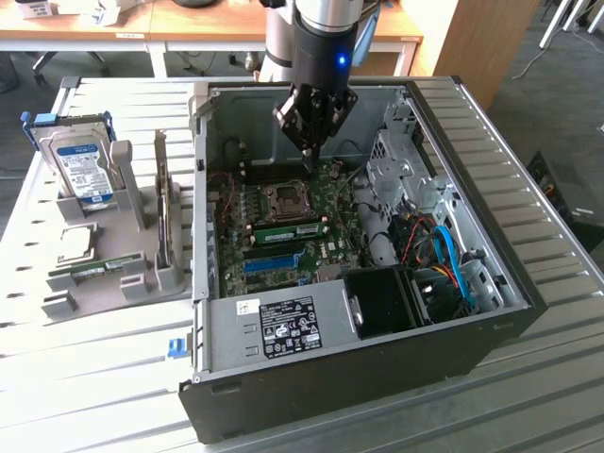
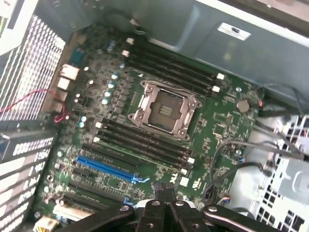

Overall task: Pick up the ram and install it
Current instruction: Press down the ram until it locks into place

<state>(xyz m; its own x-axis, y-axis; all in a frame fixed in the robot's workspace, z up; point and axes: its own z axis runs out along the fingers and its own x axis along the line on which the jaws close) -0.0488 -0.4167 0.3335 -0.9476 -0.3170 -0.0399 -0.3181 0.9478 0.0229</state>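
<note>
We find one gripper (image 1: 312,142) hanging inside the open computer case (image 1: 491,255), above the far part of the one motherboard (image 1: 283,236). Its fingers are drawn together, and we see nothing held between them.

We count one ram (image 1: 288,229) stick seated flat in a slot just near of the single processor socket (image 1: 284,198). In the wrist view the socket (image 2: 165,109) stands open and bare, with dark memory slots on both sides and one blue expansion slot (image 2: 104,168) beyond them.

On the exterior view's left, right beside the case, one grey holder (image 1: 123,255) carries one hard drive (image 1: 83,170), one silver processor chip (image 1: 77,243) and one green stick (image 1: 94,273) lying low.
</note>
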